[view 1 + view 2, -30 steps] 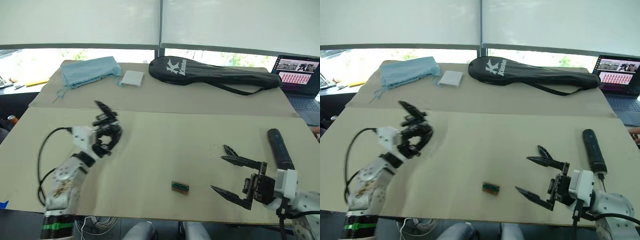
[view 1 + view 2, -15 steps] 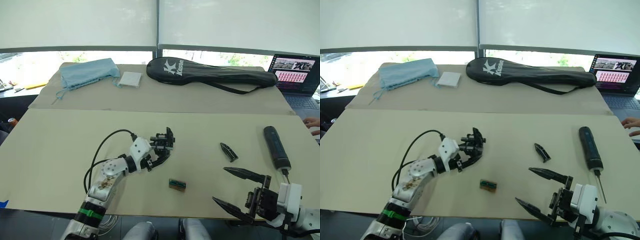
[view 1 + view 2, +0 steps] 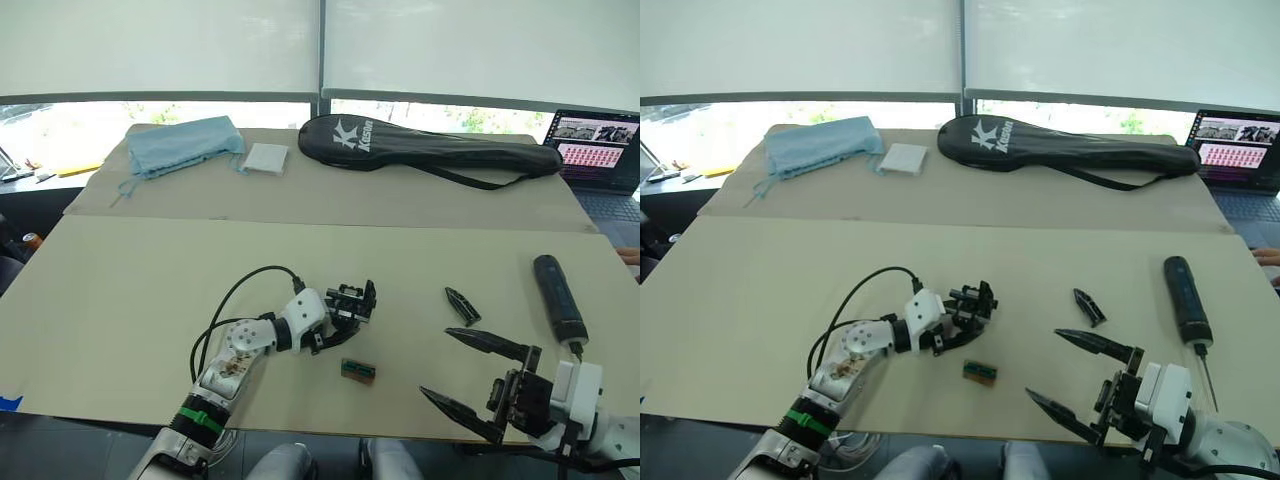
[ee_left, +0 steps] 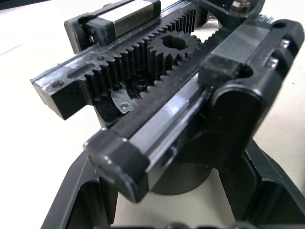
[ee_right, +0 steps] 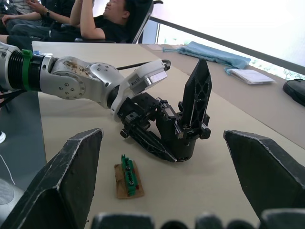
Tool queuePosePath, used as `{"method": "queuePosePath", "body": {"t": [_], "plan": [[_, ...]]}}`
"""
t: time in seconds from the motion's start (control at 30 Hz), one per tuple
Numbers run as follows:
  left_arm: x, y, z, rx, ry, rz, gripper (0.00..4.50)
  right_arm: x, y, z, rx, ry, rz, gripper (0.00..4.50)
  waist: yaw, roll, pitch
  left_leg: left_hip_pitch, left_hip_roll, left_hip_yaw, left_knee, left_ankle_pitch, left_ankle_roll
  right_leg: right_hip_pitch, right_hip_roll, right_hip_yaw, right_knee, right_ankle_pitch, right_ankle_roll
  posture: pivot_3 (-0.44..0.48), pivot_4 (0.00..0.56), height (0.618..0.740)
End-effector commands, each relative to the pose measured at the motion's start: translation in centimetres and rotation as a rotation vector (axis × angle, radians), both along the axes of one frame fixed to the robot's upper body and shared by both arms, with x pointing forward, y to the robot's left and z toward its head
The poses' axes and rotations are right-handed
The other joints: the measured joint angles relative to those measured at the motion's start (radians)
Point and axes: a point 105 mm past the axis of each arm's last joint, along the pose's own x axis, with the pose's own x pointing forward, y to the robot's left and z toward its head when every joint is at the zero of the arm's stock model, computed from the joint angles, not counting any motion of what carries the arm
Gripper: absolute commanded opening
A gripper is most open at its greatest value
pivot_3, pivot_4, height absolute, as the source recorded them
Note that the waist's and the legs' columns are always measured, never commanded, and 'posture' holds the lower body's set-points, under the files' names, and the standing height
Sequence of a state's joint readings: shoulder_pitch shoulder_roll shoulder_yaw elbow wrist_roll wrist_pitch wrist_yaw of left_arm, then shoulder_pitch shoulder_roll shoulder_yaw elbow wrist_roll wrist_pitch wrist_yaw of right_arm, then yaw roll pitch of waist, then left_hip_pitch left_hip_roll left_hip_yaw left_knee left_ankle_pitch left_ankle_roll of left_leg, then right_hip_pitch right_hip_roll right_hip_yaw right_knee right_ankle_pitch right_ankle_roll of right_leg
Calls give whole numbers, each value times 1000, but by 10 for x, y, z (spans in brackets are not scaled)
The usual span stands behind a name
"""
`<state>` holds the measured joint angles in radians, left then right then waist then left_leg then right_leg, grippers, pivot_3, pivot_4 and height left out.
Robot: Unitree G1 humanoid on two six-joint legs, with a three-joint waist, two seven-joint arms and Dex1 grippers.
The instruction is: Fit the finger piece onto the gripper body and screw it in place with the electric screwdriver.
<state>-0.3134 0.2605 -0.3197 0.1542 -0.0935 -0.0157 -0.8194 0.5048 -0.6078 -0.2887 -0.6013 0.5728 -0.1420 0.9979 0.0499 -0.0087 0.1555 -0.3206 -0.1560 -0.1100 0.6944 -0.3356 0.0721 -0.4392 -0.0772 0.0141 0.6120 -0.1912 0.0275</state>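
Body set mid-table, finger piece not yet picked up.
Left gripper (image 3: pixel 962 318) is clamped on the gripper body (image 3: pixel 353 303); right gripper (image 3: pixel 478 379), wide open and empty, must next reach the finger piece (image 3: pixel 460 305) just beyond it, electric screwdriver (image 3: pixel 558 298) farther right.

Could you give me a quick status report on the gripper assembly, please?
Left gripper shut on gripper body. Right gripper open, empty. Finger piece and electric screwdriver lying untouched. Small green box nearby.
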Motion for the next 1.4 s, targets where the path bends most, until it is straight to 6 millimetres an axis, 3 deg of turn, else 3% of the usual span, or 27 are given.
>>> {"method": "queuePosePath", "body": {"t": [0.03,0.13,0.27,0.3,0.5,0.77,0.93,1.1,1.4], "plan": [[-5,-7,-1,9,16,-37,2335,-3,5,11,-7,-44,26,4500,0,1,0,0,0,0,0,0,0,0,0,0,0,0,0,0,150,740],[-5,-4,-4,20,31,-36,2335,-2,5,11,-8,-45,27,4500,-1,2,-2,0,0,0,0,0,0,0,0,0,0,0,0,0,150,740],[-6,1,-3,29,40,-40,4316,-3,4,10,-10,-42,23,4500,-1,4,-2,0,0,0,0,0,0,0,0,0,0,0,0,0,150,740],[-6,3,-3,29,46,-46,4474,-3,3,9,-9,-40,18,4500,-2,4,-2,0,0,0,0,0,0,0,0,0,0,0,0,0,150,740],[-3,25,0,40,103,-64,4474,-6,4,7,-4,-32,8,4500,-11,4,-2,0,1,0,0,0,0,0,1,0,0,0,0,0,150,740],[19,50,10,19,123,-117,4474,-10,8,6,7,-17,-1,4500,-11,4,-3,1,1,0,0,1,-1,0,1,0,1,0,-1,0,150,740],[10,48,9,63,209,-327,4474,-13,10,6,9,-9,-6,4500,-10,4,-3,0,-1,0,0,1,0,-1,1,-1,1,0,0,0,150,740],[24,32,14,74,153,-367,4474,-15,8,5,6,-2,-11,4500,-7,4,-3,0,-1,0,1,1,0,0,0,-1,0,1,0,0,150,740],[25,12,6,98,97,-427,4474,-18,7,1,-1,7,-12,4500,-11,3,-3,0,0,0,1,1,1,0,0,0,0,1,0,0,150,740]]}}
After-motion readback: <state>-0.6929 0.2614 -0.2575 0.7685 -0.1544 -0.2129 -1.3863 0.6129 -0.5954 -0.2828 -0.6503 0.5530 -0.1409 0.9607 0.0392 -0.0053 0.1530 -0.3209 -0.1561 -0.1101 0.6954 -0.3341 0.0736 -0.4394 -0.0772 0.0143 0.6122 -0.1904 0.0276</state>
